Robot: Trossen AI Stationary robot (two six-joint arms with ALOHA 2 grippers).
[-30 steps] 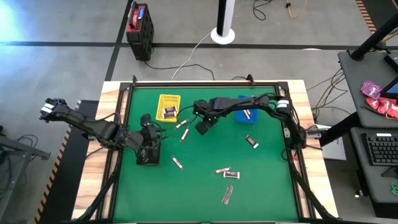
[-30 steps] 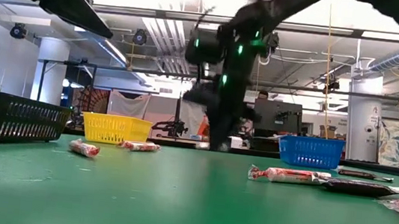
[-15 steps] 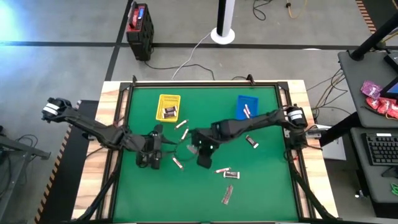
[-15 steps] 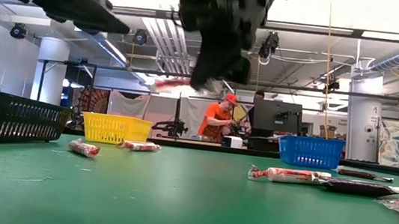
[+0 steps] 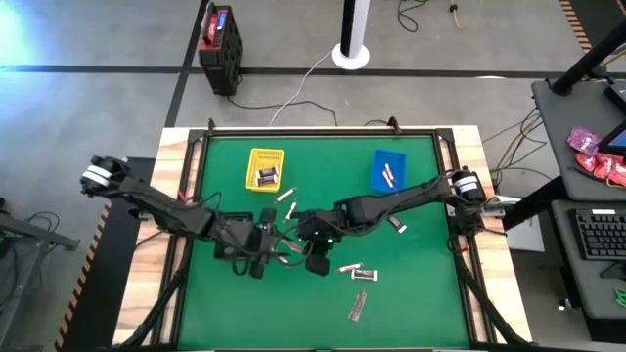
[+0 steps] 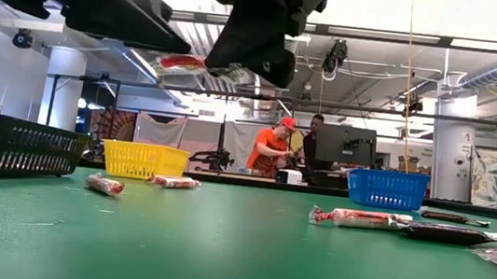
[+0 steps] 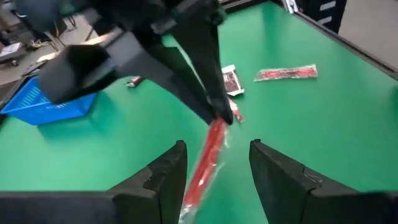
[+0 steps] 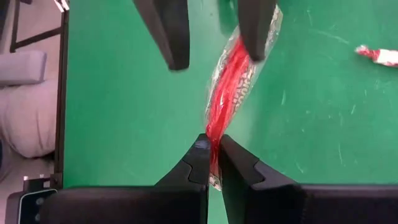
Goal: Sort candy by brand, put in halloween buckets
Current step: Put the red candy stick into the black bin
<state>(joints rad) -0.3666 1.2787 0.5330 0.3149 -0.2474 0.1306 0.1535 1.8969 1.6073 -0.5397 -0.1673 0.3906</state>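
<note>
High view: both grippers meet mid-table above the green mat (image 5: 411,284), the right gripper (image 5: 315,256) beside the left gripper (image 5: 262,256). Right wrist view: its fingers pinch one end of a red, crinkly-wrapped candy bar (image 8: 229,90), raised off the mat. Left wrist view: the left gripper's spread fingers flank that bar; they should close squarely before the right lets go.

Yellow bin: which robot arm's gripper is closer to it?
Left, narrowly. The left gripper hangs in front of the yellow bin, open around a red candy. The right gripper sits further right, shut on that candy's end.
</note>
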